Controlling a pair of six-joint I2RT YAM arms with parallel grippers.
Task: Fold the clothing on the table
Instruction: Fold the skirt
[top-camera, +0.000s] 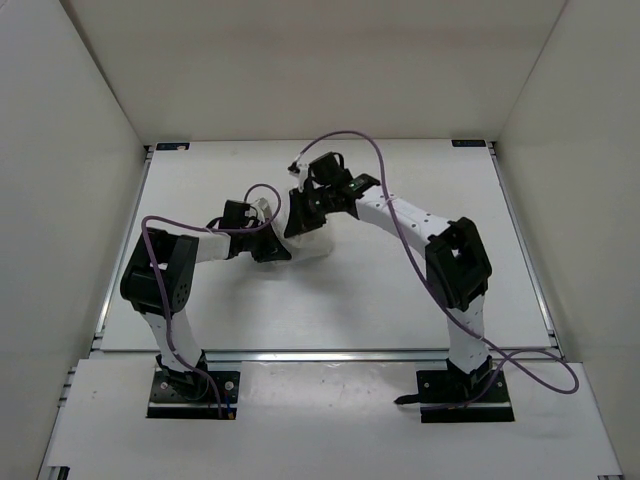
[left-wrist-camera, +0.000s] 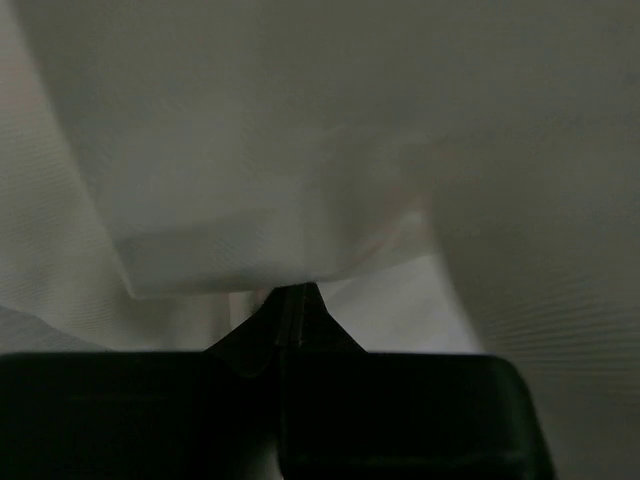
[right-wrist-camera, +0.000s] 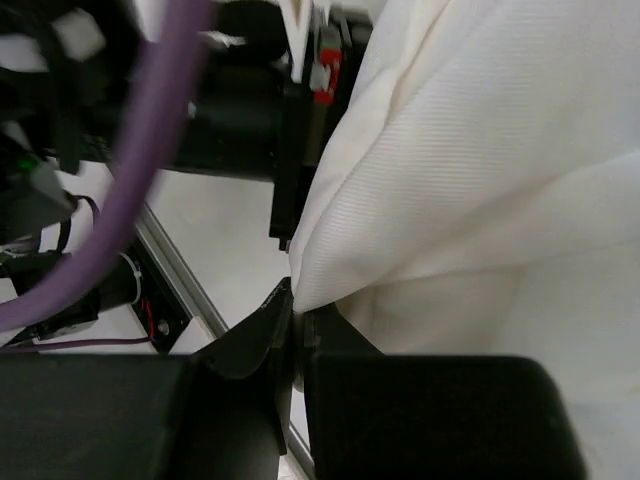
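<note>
Clothing (top-camera: 312, 245) is bunched near the middle of the surface (top-camera: 400, 300); my left jaws and right jaws each clench a fold of it, I judge to spread it flat.

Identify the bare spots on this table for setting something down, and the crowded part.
Crowded: the centre, where the black-and-white left arm and right arm meet at the bunched white fabric garment. Bare: the matte white table nearer than that, beside the right metal rail, and far left corner.
</note>
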